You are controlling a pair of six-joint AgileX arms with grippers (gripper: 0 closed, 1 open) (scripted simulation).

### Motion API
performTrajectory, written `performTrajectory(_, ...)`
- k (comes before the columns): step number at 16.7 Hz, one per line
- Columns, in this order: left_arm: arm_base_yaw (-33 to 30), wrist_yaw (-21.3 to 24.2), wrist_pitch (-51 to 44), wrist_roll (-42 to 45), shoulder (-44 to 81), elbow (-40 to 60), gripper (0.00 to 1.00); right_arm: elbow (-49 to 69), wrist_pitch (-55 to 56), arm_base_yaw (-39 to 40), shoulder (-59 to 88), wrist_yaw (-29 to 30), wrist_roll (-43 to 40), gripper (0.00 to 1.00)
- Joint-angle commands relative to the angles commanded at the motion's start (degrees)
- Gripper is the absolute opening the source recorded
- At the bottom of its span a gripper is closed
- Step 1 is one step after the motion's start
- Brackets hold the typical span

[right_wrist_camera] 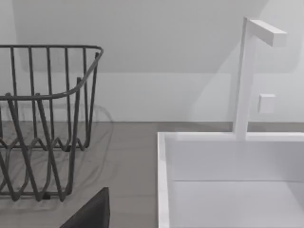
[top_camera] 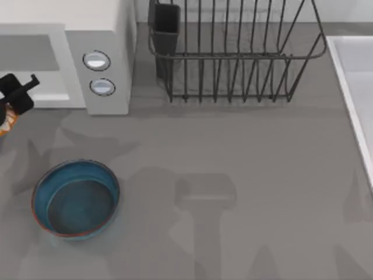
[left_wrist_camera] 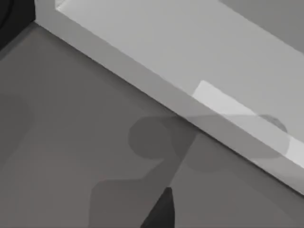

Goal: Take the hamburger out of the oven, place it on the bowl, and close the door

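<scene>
One black left gripper [top_camera: 11, 99] sits at the top view's nine o'clock edge, closed around the small cream-and-orange hamburger [top_camera: 7, 121], just in front of the white boxy oven [top_camera: 108, 52] with two silvery knobs. At seven o'clock on the grey tabletop [top_camera: 233, 175] rests the round blue-glazed bowl [top_camera: 76, 198]. At twelve o'clock stands a black wire dish rack [top_camera: 233, 52].

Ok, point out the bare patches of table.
Widest bare stretch: table right of the bowl, in front of the dish rack, up to the sink. Crowded at left, where the left gripper carries the hamburger before the oven.
</scene>
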Motion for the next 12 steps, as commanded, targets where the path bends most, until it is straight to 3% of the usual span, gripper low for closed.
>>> performTrajectory(7, -18.8, -15.7, -47.1, -52.2, 15.7, 24.2, 0.0, 0.0, 0.0, 0.0, 0.0, 0.0, 0.0, 1.0)
performTrajectory(12, -29.4, -22.8, -80.1, -89.6, 27.6, 37.9, 0.0, 0.0, 0.0, 0.0, 0.0, 0.0, 0.0, 1.0)
